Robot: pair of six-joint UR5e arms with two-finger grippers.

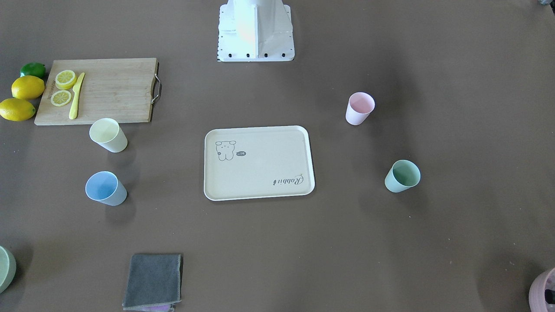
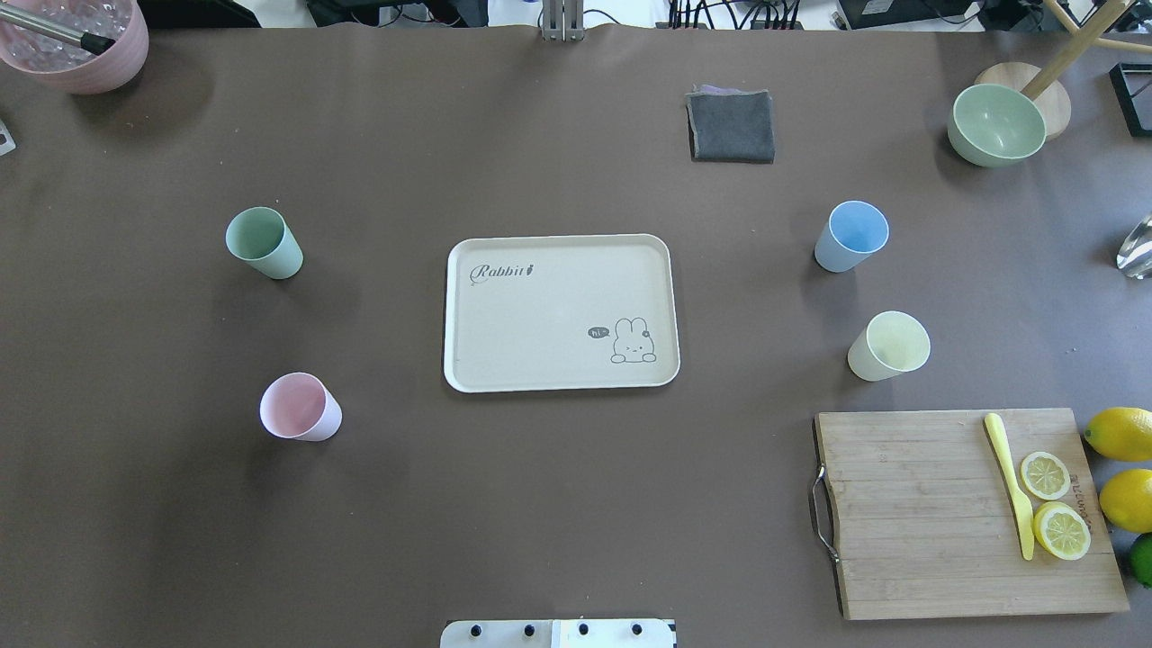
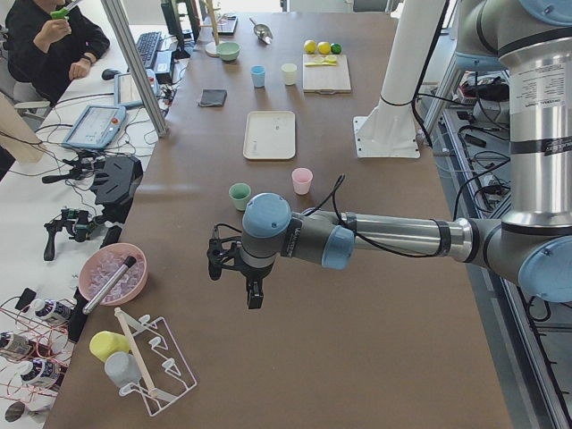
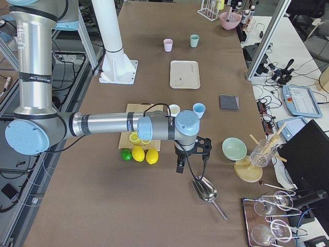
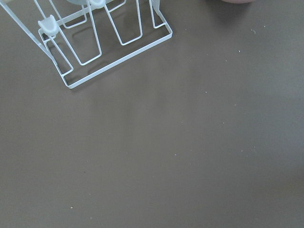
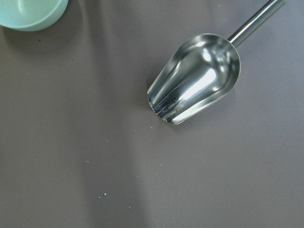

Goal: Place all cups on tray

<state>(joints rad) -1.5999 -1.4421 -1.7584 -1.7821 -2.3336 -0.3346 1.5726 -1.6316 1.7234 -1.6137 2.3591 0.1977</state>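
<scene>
Nothing placed yet. Tray (image 2: 558, 310) bare, mid-bench (image 2: 558, 504). Mint green cup (image 2: 263, 242) and pink cup (image 2: 300, 407) stand off its left; blue cup (image 2: 850, 236) and yellow cup (image 2: 888, 346) off its right. All four to go. Left hand (image 3: 232, 284) and right hand (image 4: 192, 161) hang at bench ends; both wide open.

A: Which colours stand out in the overhead view?
B: A mint green cup (image 2: 263, 242), a pale pink cup (image 2: 300, 407), a light blue cup (image 2: 850, 236) and a pale yellow cup (image 2: 889, 346), all plain.
A: And the tray (image 2: 540, 315)?
B: Cream, with a grey outline rabbit at lower right and grey "Rabbit" script at upper left, on a brown table (image 2: 576, 504).
</scene>
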